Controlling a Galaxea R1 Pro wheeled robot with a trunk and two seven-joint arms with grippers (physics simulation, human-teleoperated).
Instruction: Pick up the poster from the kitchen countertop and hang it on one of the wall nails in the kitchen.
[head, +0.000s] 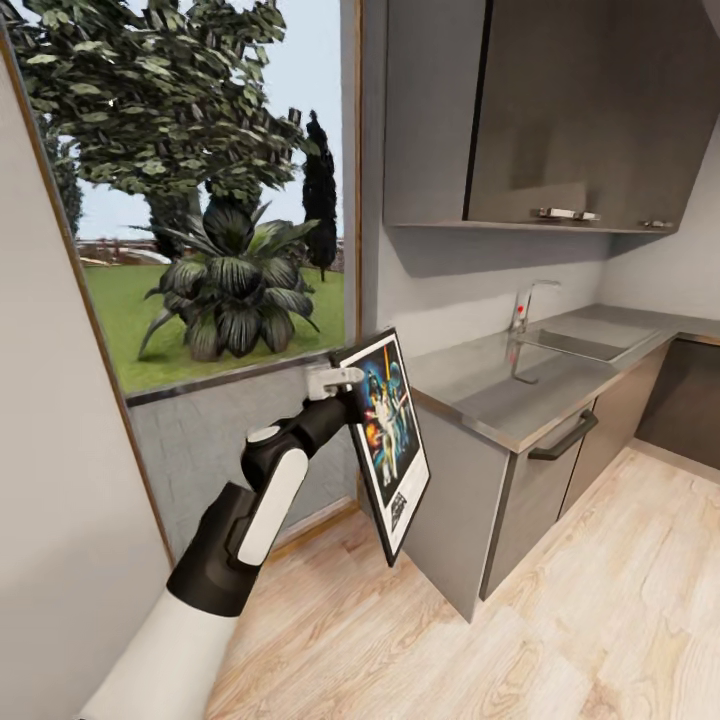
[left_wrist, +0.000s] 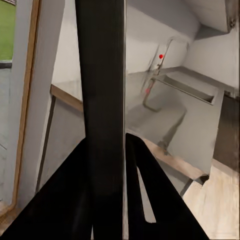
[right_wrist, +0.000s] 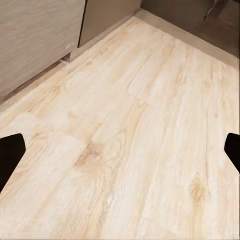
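I hold the poster (head: 388, 440), stiff, light, by its left edge near the top in clamped left jaws; right jaws spread over floor (right_wrist: 130, 130).

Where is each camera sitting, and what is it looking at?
Head view: up on the robot's head, looking down at the left gripper holding the poster beside the kitchen countertop; the left arm shows.
Left wrist view: near that gripper, looking along its dark fingers past the poster's edge.
Right wrist view: on the right arm, facing the wooden floor; fingertips sit wide apart.
Shared: head and left wrist both show the sink.
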